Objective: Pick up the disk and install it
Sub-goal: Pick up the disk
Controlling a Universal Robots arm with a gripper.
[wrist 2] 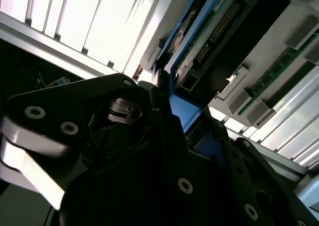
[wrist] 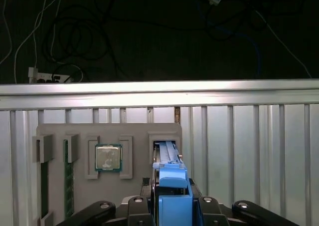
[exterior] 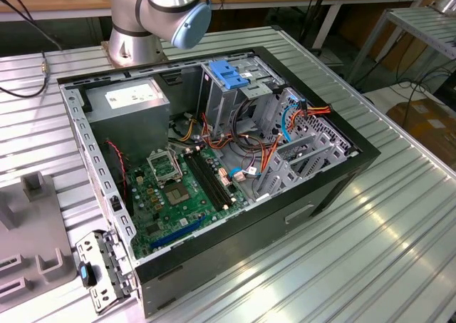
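The disk (wrist: 167,158) stands on edge in a slot of a grey fixture (wrist: 134,131), with blue rails along its sides and a blue tab at its near end. In the second wrist view the disk (wrist 2: 209,31) shows its green circuit-board face and connector. My gripper (wrist: 174,211) sits at that near end, its black fingers (wrist: 152,206) pressed against both sides of the blue tab, shut on it. In the second wrist view, blue plastic lies between the dark fingers of my gripper (wrist 2: 184,116).
The fixture also holds a processor chip (wrist: 108,157) and a memory stick (wrist: 68,181). In the exterior view an open computer case (exterior: 235,244) lies on the ribbed metal table, with a drive cage (exterior: 229,73) topped by a light-blue latch, and a grey power supply (exterior: 128,102).
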